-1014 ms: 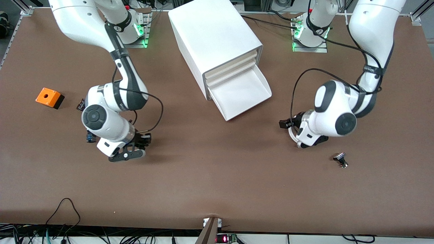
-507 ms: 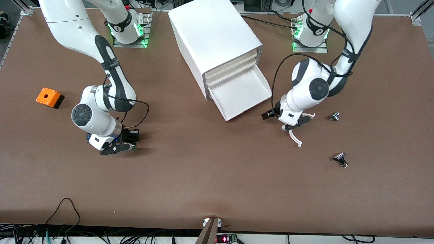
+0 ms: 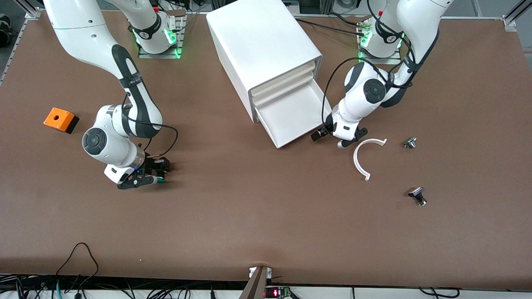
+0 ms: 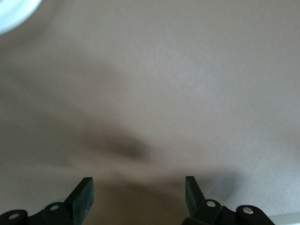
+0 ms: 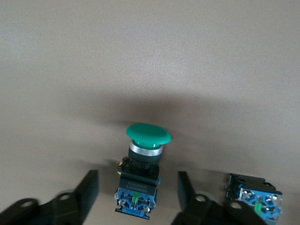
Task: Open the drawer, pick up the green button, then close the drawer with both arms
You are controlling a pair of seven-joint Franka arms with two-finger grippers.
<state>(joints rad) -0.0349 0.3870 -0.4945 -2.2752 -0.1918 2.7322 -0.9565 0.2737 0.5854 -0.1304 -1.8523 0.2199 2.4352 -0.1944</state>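
Observation:
The bottom drawer [image 3: 296, 113] of the white cabinet [image 3: 262, 45] stands pulled out and looks empty. The green-capped button [image 5: 147, 133] lies on its side on the table, between the fingers of my right gripper [image 5: 137, 178]. The fingers are spread and touch neither side of it. In the front view that gripper [image 3: 145, 176] is low over the table toward the right arm's end, with a bit of green [image 3: 159, 180] at its tip. My left gripper [image 3: 337, 139] is open and empty, low over the table beside the open drawer's front corner; it also shows in the left wrist view [image 4: 138, 185].
An orange box [image 3: 61, 119] sits toward the right arm's end. A white curved strip [image 3: 360, 160] and two small metal-and-black parts [image 3: 410, 143] [image 3: 417, 195] lie toward the left arm's end. A second blue-black block [image 5: 255, 197] lies beside my right gripper.
My left arm has swung from over the table near the curved strip up to the open drawer's corner. My right gripper has shifted a little toward the right arm's end.

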